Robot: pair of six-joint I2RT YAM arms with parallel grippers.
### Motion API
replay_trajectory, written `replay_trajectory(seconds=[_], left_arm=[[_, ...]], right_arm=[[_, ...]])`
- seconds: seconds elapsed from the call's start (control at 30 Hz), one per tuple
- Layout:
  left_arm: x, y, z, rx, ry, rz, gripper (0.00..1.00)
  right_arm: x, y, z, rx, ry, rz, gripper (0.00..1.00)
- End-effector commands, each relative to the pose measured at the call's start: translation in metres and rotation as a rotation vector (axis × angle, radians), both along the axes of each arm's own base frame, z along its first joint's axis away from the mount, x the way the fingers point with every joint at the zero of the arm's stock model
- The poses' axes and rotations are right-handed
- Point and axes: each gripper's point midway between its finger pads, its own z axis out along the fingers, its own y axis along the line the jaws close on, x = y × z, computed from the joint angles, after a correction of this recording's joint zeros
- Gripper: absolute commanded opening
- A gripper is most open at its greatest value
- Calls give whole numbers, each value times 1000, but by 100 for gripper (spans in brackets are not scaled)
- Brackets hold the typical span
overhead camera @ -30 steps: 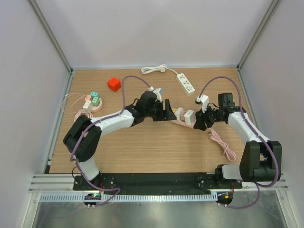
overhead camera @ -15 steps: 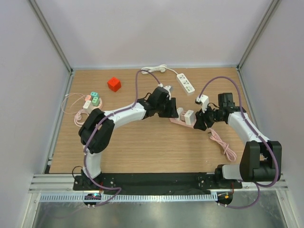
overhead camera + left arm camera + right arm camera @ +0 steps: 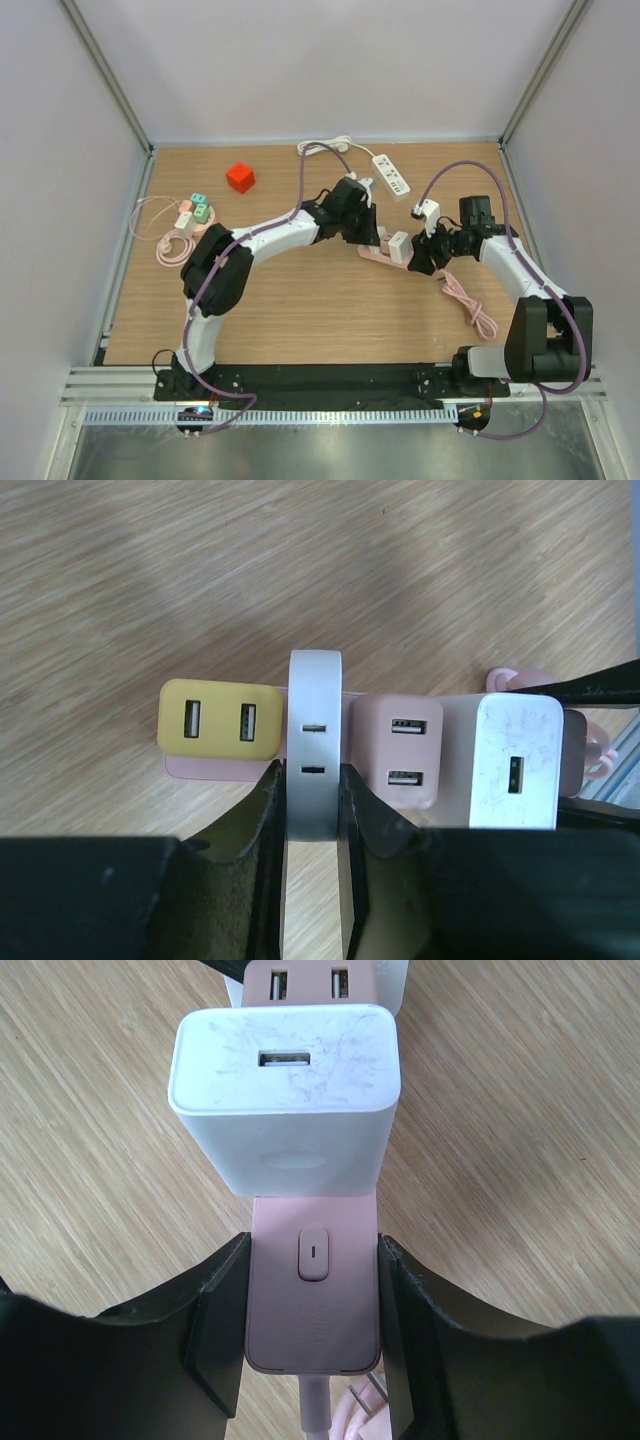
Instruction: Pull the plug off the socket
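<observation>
Clamping shut just now, the left pincer [image 3: 313,798] grips the slim white plug [image 3: 315,695] between its fingers. The plug is seated in the pink socket strip [image 3: 312,1335], which the right pincer [image 3: 312,1295] grasps, so pulling can likely begin.

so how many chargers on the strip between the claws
4, left to right in the left wrist view: yellow charger, slim white charger, pink charger, square white charger.

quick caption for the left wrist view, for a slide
Left gripper closed on the slim white plug, between a yellow adapter and a pink adapter on the pink power strip.
</observation>
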Motion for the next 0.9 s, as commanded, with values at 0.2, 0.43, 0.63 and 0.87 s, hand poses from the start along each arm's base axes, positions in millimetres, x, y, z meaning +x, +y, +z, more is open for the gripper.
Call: replay_trajectory(seconds=[0.2, 0.43, 0.63, 0.87], left_arm=[[3, 25, 52, 18, -301, -87, 0], [-2, 45, 81, 14, -516, -152, 0], [-10, 68, 110, -10, -709, -160, 0], [-19, 78, 145, -105, -800, -109, 0]], right_arm=[[3, 14, 10, 67, 15, 73, 76], [-8, 23, 21, 130, 39, 126, 92], [-17, 48, 36, 319, 202, 165, 95], [-24, 79, 29, 417, 412, 207, 98]])
